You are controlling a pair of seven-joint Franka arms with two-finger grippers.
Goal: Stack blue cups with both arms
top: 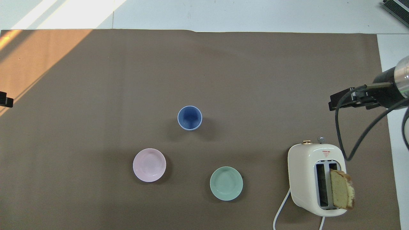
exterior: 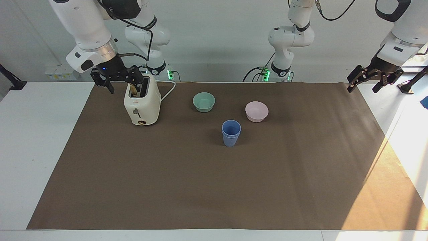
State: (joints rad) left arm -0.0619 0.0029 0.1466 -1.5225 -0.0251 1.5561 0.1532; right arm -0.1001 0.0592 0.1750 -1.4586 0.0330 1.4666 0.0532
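Cups come first: the blue cups (exterior: 231, 132) (top: 189, 118) stand upright as one nested stack near the middle of the brown mat (exterior: 214, 187) (top: 255, 80), a second rim showing just under the top one. The stack is farther from the robots than the pink bowl (exterior: 256, 111) (top: 149, 164) and the teal bowl (exterior: 204, 101) (top: 226, 183), with both bowls close by but not touching it. Toward the right arm's end of the table sits a cream toaster (exterior: 142, 104) (top: 314, 179), a slice of bread (top: 342, 193) standing in one of its slots. The right gripper (exterior: 117, 80) (top: 348, 99) hangs in the air beside the toaster's top, at the mat's edge on the right arm's end of the table, its jaws spread wide and holding nothing. The left gripper (exterior: 367, 83) hovers over the mat's edge at the left arm's end of the table, well away from the robots' edge, with its jaws also open and empty; only a dark tip of it (top: 5, 99) shows at the border of the overhead view. The stacked cups are well apart from both grippers, lying roughly between them on the mat, with no finger near either rim.
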